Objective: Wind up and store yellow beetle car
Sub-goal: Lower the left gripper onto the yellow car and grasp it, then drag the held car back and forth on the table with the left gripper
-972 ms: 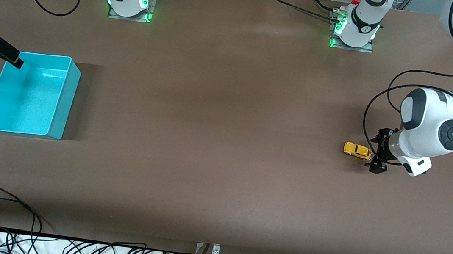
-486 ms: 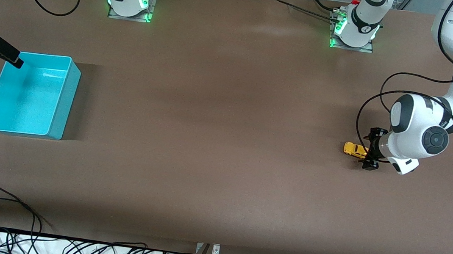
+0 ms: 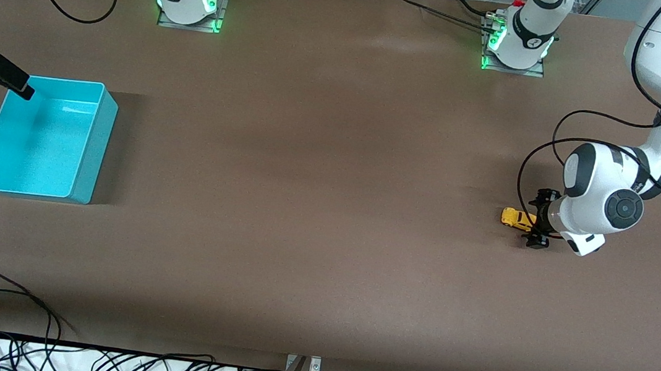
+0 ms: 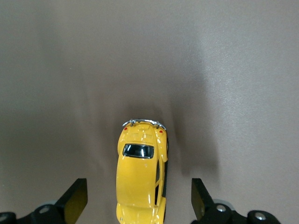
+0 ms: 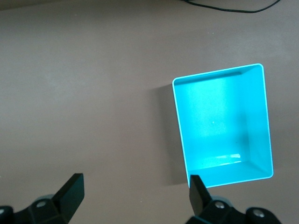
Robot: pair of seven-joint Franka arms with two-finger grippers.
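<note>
Where the front view looks down across the brown table (image 3: 314, 221), we see the tiny yellow beetle car (image 3: 513, 218) standing on its wheels toward the left arm's end of the table, well apart from the open turquoise plastic bin (image 3: 89, 145) at the right arm's end. The left gripper (image 3: 537, 219) is down at the car, its black fingers spread on either side of the car's end and not touching it as far as we can see. Compared with a second ago, the left arm's white wrist has come down closer to the table, so that the fingers, which then stood just clear of the car's end, now overlap it; the car itself has not moved, and neither has the bin. The right gripper (image 3: 23, 89) hangs over the bin's edge exactly as it did in both earlier frames, and that arm simply waits. In the left wrist view we look straight down on the car (image 4: 141, 175), its dark window and chrome bumper plain to see, with one black fingertip (image 4: 76, 199) and its twin each standing off from a flank of the body, bare tabletop showing in both gaps, so nothing is gripped. In the right wrist view we find the bin (image 5: 223, 123) below with nothing in it, and the right gripper's (image 5: 135, 193) two dark fingertips wide apart over the table just beside it, holding nothing.
</note>
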